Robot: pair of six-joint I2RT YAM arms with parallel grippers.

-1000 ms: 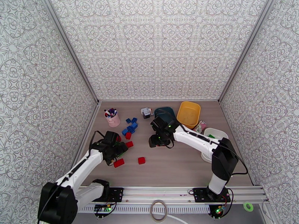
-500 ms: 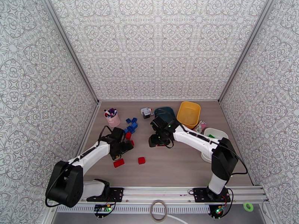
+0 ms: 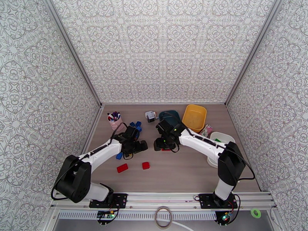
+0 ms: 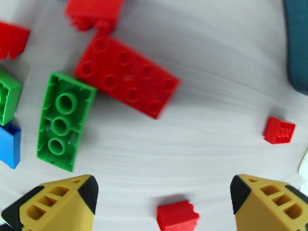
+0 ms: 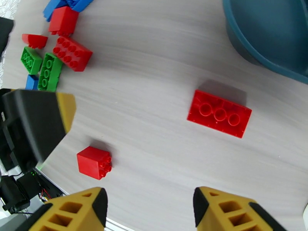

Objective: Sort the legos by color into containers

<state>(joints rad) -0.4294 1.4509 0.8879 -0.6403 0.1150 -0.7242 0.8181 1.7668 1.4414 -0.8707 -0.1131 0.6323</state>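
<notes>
Left end effector (image 4: 163, 195) hangs over the tabletop (image 4: 215, 112) with its yellow fingertips (image 4: 57, 201) spread wide and nothing gripped. A small red brick (image 4: 177, 215) lies on the surface in the gap between them, clear of both. Just beyond, a green brick (image 4: 63, 120) lies underside up, one corner against a red two-by-four brick (image 4: 127, 83). A blue brick (image 4: 9, 145) sits at the left edge of that wrist view, and a lone red brick (image 4: 279, 130) lies off to the right.

Right end effector (image 5: 150, 206) is partly spread and also empty, poised above bare wood. Ahead of it sits a red two-by-two brick (image 5: 94, 162). Well apart from that one, an upturned red brick (image 5: 219, 113) lies near the wall of the dark teal tub (image 5: 269, 31).

From above, both arms reach toward the middle of the tabletop, the left among the loose pieces and the right just in front of the teal tub. Past the left arm lie several blue bricks (image 3: 134, 124) and a pink cup (image 3: 114, 121) holding pens. Along the far edge stand a white-grey cube gadget (image 3: 150, 116), the teal tub and a yellow tub (image 3: 194, 117). The white tub (image 3: 222, 138) sits at the right, beside the right arm, with a bit of green inside.
</notes>
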